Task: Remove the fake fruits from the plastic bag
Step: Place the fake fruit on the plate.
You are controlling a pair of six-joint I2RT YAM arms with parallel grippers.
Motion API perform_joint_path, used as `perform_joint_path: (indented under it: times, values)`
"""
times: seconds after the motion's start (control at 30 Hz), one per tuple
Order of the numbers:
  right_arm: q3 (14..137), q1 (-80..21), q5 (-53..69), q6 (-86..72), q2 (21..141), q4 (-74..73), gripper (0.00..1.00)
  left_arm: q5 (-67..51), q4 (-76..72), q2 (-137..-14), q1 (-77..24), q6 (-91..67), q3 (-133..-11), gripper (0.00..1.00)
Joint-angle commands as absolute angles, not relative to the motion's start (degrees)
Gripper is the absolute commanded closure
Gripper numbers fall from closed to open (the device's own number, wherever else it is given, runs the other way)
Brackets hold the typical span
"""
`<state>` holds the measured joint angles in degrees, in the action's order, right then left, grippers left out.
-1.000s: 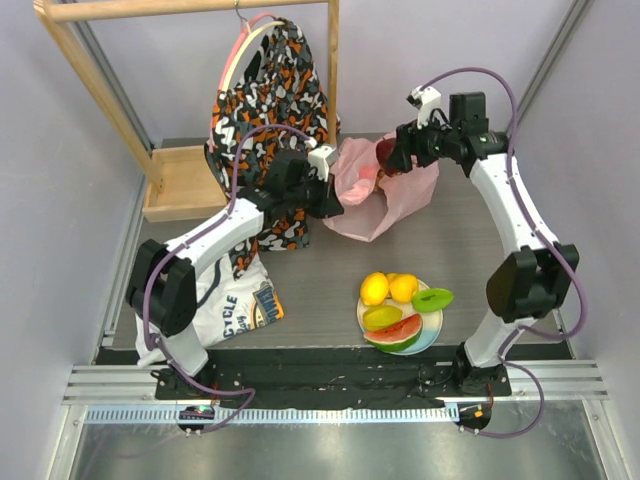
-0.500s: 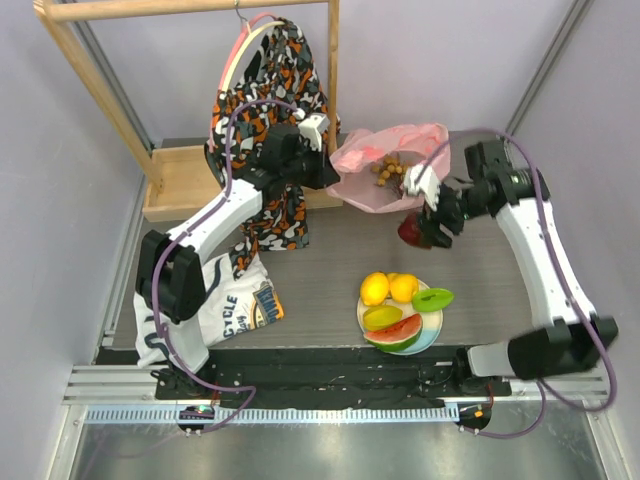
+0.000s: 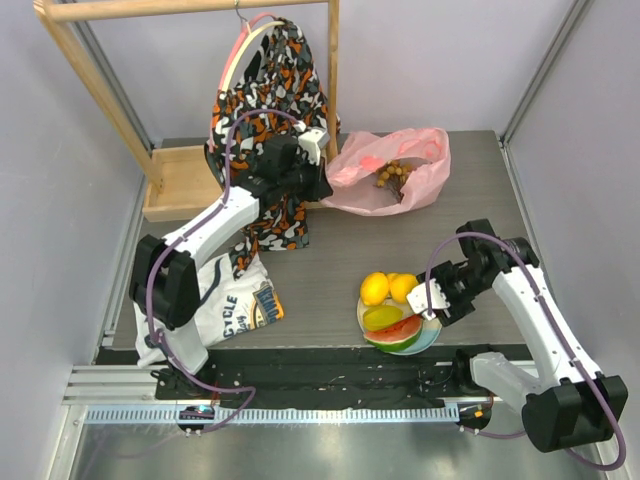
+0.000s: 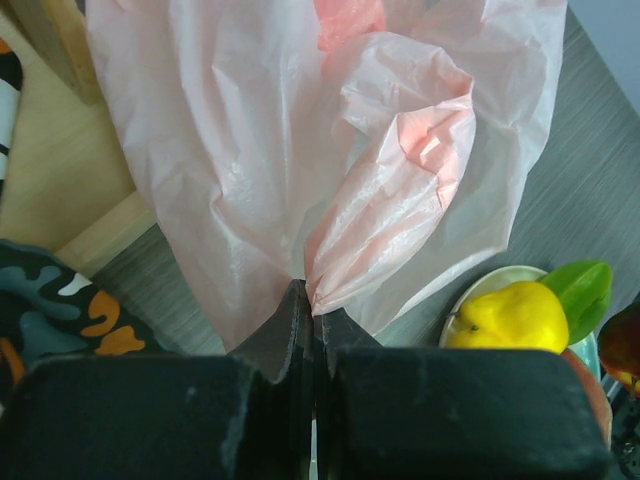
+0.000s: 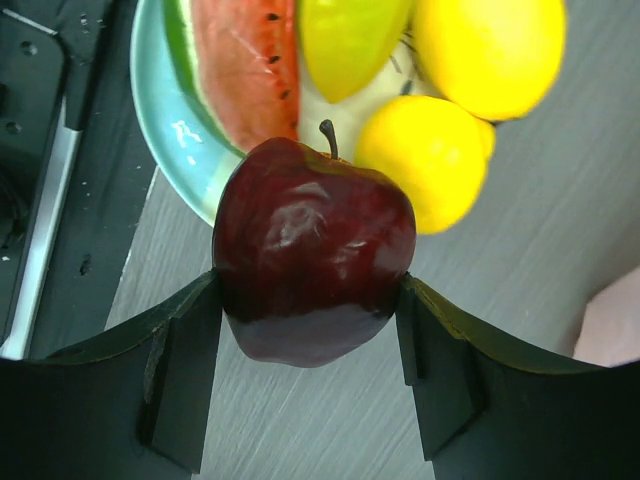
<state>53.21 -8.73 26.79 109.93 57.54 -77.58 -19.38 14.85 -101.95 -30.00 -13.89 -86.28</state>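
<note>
Right tool [image 5: 310, 300] clamps one dark red fruit [image 5: 312, 240] beside two lemons [image 5: 490, 50]; left tool [image 4: 306, 305] pinches one pink bag [image 4: 240, 150]

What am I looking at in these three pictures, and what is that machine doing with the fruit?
These are two robot arms bolted to the near edge of a table, each ending in a two-finger gripper. The wide picture comes from a fixed camera above and behind them. The other two come from small cameras on each wrist, looking past that arm's own fingers.

The left gripper is shut, pinching an edge of the pink plastic bag. A grape bunch shows inside the bag.

The right gripper holds a dark red apple near the edge of the plate. The plate carries two lemons, a green piece and a watermelon slice.

A patterned garment hangs on a wooden rack at the back.
</note>
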Motion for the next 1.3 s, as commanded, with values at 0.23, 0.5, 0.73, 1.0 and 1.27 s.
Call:
perform_joint_path:
  times: [0.23, 0.5, 0.73, 1.0, 1.27]
  values:
    - [43.86, -10.02, 24.79, 136.75, 54.23, -86.4, 0.68, -17.32, 15.38, -98.09, -29.71, -9.14, -86.66, 1.0]
    - [41.93, -10.11, 22.41, 140.8, 56.16, -86.31, 0.67, -17.4, 15.82, -98.79, -29.71, -8.53, -87.28, 1.0]
    - [39.91, -10.11, 25.4, 142.91, 54.85, -83.94, 0.6, -18.1, 15.82, -98.88, -29.71, -8.79, -86.75, 1.0]
    - [40.95, -10.02, 27.51, 137.31, 56.86, -83.32, 0.57, -19.77, 15.03, -99.32, -29.71, -10.02, -86.22, 1.0]
    - [41.57, -10.02, 28.91, 131.84, 56.08, -79.02, 0.29, -21.44, 14.15, -99.14, -29.71, -11.34, -85.25, 1.0]
